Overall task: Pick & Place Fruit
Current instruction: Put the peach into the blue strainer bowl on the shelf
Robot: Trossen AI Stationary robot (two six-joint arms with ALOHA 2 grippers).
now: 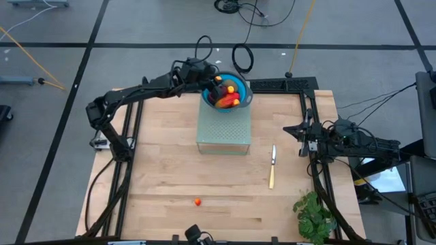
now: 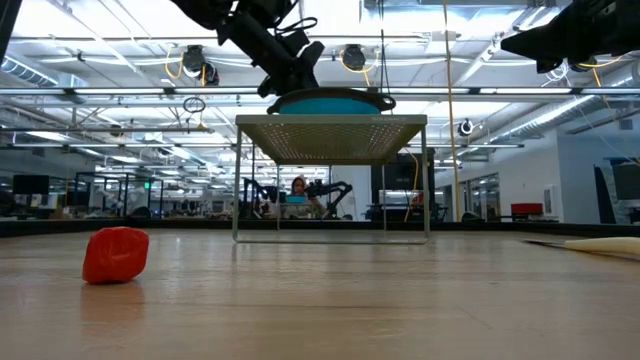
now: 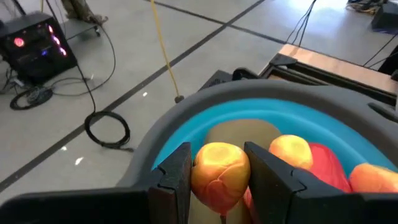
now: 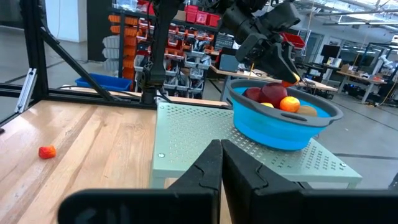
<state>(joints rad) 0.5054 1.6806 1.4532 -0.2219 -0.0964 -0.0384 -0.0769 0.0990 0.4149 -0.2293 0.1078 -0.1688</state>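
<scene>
Fruit: one small orange-red piece (image 1: 197,201) lies alone on the desk (image 1: 163,170) near its front edge, well apart from both arms. Left gripper (image 3: 219,177) hangs over the blue bowl (image 1: 240,102), which stands on the perforated green stand (image 1: 223,129) at the desk's back; its fingers (image 3: 176,180) clamp a yellow-orange fruit (image 3: 219,171) just above the bowl's contents. Other fruit in the bowl (image 4: 273,94): dark-red and orange pieces, partly hidden by the rim. Knife (image 1: 272,167) lies right of the stand; leafy bunch (image 1: 313,216) at the front right corner, cut off by the picture's edge. Right gripper (image 4: 221,163) waits at the right edge, fingers pressed together on nothing.

Low view: bowl contents are hidden, and only the rim and blue side show. High view: held fruit cannot be told from its neighbours; left wrist view shows the grip plainly.
</scene>
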